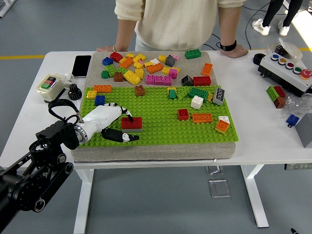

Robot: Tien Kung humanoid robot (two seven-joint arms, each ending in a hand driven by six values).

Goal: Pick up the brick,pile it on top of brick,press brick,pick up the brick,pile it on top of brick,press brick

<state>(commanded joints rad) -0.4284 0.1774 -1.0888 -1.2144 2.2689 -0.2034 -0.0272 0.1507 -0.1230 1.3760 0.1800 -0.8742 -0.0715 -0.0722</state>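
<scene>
White table (253, 141). Black phone (81, 66) at 10 o'clock, small switch box (48, 87) with green and red buttons just below it. Button control box (287, 70) at 2 o'clock. Person (175, 22) at 12, both hands resting on far edge.

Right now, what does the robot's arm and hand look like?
Only the left arm shows: chunky black segments with round joints and a looping black cable at the wrist. Its left hand has a glossy white shell, with black fingers marked with white patches.
</scene>
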